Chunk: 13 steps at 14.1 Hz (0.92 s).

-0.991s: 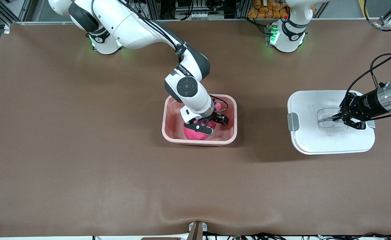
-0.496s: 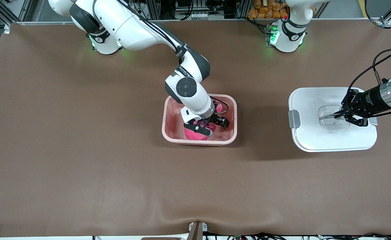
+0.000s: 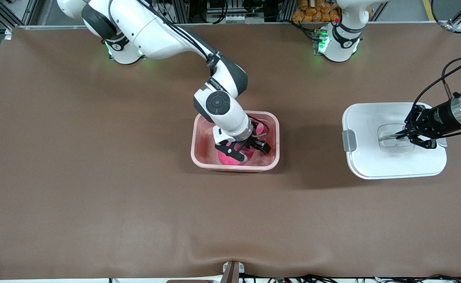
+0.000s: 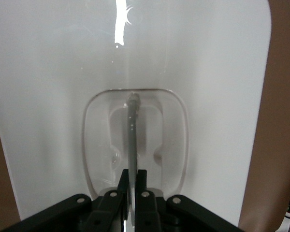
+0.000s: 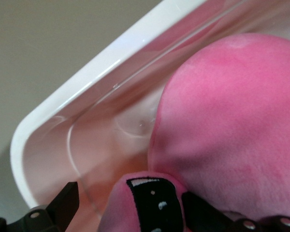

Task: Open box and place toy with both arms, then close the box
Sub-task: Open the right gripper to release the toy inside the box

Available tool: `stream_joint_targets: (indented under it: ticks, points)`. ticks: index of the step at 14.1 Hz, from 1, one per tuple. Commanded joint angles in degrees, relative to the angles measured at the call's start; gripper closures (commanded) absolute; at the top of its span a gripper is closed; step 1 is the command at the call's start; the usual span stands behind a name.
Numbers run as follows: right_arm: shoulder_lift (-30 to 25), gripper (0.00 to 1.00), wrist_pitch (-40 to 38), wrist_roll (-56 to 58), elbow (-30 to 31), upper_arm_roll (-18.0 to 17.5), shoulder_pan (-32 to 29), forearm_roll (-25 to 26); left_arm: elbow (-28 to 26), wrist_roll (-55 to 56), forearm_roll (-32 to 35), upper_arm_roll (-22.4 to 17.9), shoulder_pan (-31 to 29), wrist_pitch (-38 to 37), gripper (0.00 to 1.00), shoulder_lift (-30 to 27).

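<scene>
The box (image 3: 235,140) sits open at mid-table, and the toy (image 3: 230,157) lies inside it, against the wall nearest the front camera. The right gripper (image 3: 243,151) reaches down into the box, its jaws spread with one finger pressed into the plush. The lid (image 3: 391,163) is held up above the table, well apart from the box toward the left arm's end. The left gripper (image 3: 403,135) is over the lid, its jaws clamped on the handle (image 4: 132,126).
</scene>
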State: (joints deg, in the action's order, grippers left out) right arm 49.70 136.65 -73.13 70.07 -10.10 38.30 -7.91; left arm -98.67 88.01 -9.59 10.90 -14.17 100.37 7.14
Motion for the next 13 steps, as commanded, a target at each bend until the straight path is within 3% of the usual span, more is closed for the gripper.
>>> stream_joint_targets:
  ticks: [1,13]
  points:
    - [0.4,0.00,-0.2,-2.0,-1.8,-0.3,-0.3,-2.7,-0.6,-0.7,-1.6,0.1,-0.7,-1.6,1.00,-2.2]
    - [0.5,0.00,5.7,-10.2,-2.7,-0.2,0.0,-3.2,-0.6,-0.7,-1.7,0.3,-0.6,-3.6,1.00,-4.1]
